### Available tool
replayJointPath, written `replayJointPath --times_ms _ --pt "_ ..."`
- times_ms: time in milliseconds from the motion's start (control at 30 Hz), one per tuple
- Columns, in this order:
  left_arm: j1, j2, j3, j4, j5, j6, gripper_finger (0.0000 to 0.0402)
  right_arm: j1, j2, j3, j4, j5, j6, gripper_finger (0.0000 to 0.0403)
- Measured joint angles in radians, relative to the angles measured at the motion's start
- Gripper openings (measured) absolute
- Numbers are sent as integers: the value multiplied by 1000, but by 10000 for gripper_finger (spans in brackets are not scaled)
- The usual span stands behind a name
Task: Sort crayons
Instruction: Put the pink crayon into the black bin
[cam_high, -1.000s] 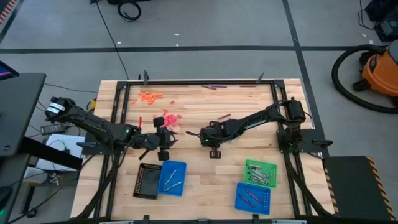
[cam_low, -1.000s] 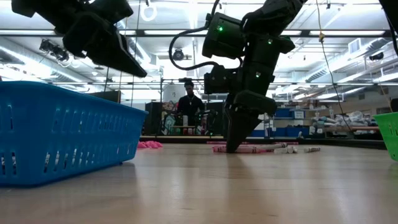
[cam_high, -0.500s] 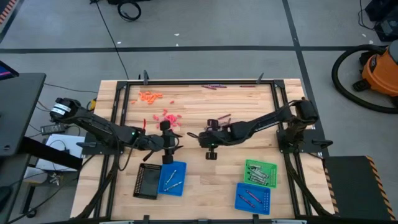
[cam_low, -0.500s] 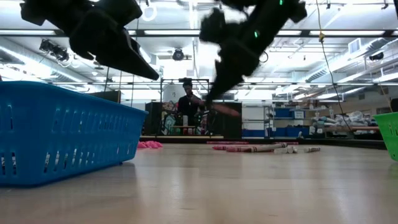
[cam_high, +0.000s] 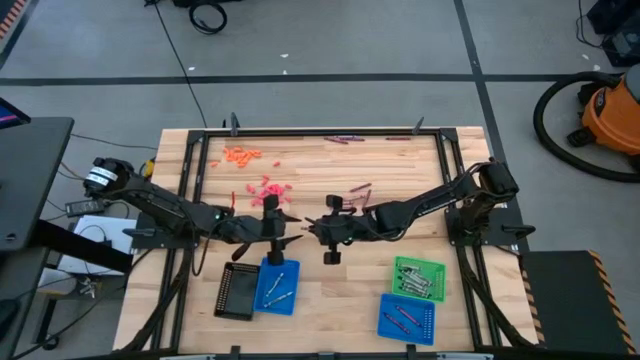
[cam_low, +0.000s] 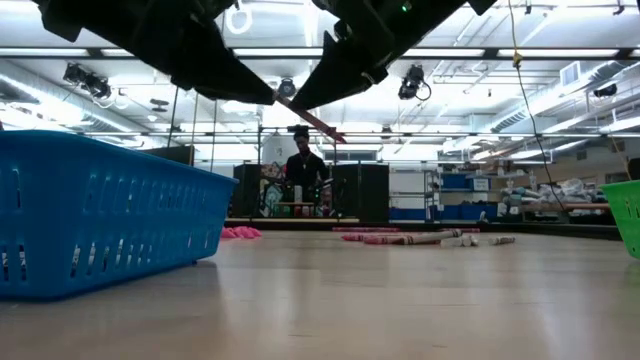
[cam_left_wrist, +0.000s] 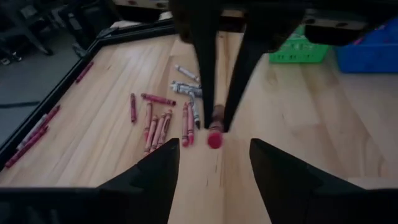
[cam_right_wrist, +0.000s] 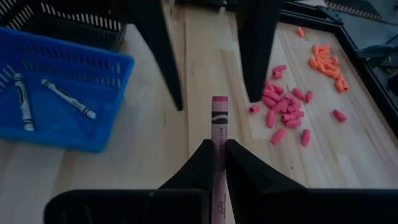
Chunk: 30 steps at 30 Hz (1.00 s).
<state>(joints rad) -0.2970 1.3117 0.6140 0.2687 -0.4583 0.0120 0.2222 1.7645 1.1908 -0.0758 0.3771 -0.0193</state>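
Red-pink wax is being carried clear of the wood: a single red-pink crayon (cam_right_wrist: 219, 134) is being held lengthwise between the closed fingers of the right gripper (cam_high: 313, 229), its tip sticking out ahead of them. A second earlier that gripper was pressed down at the loose heap of crayons (cam_left_wrist: 163, 117) near the middle of the table (cam_high: 340, 285); the pick has since been completed and the crayon is now being swung leftward at mid-height, toward the other arm.

The left gripper (cam_high: 285, 226) is being held just to the left of it, tip to tip, and its fingers have been spread further over the same second; they are now standing wide apart with nothing between them. In the left wrist view the crayon's round end is being presented right in that gap, with the right arm's fingers behind it.

This is being read as a handover being set up, so that the crayon can be taken to the left-hand trays, where the blue tray (cam_high: 276, 288) already holds two pale crayons. Pink stubs (cam_right_wrist: 283, 112) and orange stubs (cam_high: 240, 155) are being left on the far left of the table, unsorted.
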Motion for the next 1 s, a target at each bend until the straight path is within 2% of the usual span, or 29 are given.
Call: replayJointPath --times_ms 267,567,867,1000 --pt "0 0 0 19 9 10 199 0 0 0 44 0 -3 34" --pt "2 0 0 26 11 3 136 0 0 0 49 -2 -3 34" --pt "3 11 0 68 12 7 103 0 0 0 56 -12 -3 34" --pt "3 24 0 72 11 7 69 0 0 0 58 -15 -3 34"
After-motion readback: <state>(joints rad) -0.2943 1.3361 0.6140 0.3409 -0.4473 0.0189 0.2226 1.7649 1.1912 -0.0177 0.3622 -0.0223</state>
